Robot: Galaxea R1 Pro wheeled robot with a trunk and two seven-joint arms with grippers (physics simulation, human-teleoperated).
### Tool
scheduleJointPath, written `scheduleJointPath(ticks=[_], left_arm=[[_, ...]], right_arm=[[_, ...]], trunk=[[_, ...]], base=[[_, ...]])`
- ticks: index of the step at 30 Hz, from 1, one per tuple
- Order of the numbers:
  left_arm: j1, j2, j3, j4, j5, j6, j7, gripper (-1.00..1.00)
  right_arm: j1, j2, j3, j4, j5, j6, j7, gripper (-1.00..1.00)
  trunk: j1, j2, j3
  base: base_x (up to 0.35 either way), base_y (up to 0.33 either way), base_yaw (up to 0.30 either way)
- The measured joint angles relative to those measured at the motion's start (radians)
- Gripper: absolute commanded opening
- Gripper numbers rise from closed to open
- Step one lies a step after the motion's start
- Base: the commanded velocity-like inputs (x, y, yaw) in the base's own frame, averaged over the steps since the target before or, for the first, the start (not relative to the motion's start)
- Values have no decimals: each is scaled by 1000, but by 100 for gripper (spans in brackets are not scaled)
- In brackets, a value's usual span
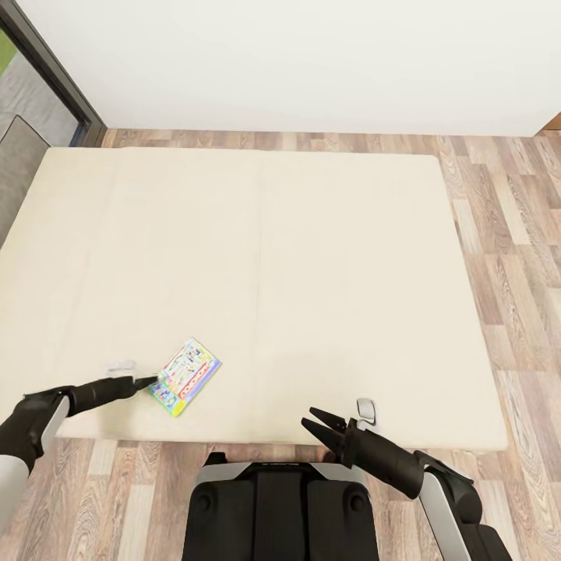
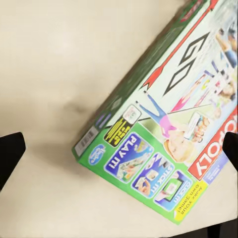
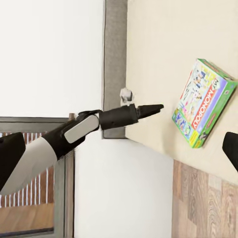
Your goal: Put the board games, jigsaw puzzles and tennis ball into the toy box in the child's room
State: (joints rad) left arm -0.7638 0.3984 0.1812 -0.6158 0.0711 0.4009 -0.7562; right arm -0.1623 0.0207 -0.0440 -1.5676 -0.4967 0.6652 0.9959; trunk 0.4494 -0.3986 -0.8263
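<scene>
On the cream bed (image 1: 296, 257), near its front edge, a Monopoly board game (image 1: 185, 376) lies flat and turned at an angle. Reaching over the mattress, the left gripper (image 1: 148, 382) has its tip at the box's near corner; whether they touch cannot be told. Seen from the left wrist, the fingers (image 2: 10, 153) stand spread wide, the box's green end between them, nothing clamped. Well apart, the right gripper (image 1: 315, 421) hangs over the bed's front edge, its jaws parted and holding nothing. Wood-plank floor (image 1: 506, 234) surrounds the bed.
</scene>
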Motion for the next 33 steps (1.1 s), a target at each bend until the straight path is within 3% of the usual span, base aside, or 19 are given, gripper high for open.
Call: scheduleJointPath(ticks=[8, 13, 20, 27, 33], left_arm=[[-13, -4, -2, -67, -7, 68, 25, 100], [-45, -18, -5, -70, -15, 78, 95, 100], [-66, -83, -12, -70, -18, 84, 166, 100], [-76, -126, -17, -68, -19, 84, 208, 100], [-79, -150, -63, -65, -24, 82, 215, 100]], right_arm=[[0, 0, 2, 0, 1, 0, -2, 100], [1, 0, 3, -1, 1, -10, -2, 100], [1, 0, 4, -1, 0, -46, -2, 100], [1, 0, -1, -1, -1, -50, -2, 100], [1, 0, -2, -1, -1, -50, -2, 100]], trunk=[[0, 0, 0], [0, 0, 0], [0, 0, 0], [0, 0, 0], [0, 0, -1]], base=[[0, 0, 0], [0, 0, 0], [0, 0, 0], [0, 0, 0], [0, 0, 0]])
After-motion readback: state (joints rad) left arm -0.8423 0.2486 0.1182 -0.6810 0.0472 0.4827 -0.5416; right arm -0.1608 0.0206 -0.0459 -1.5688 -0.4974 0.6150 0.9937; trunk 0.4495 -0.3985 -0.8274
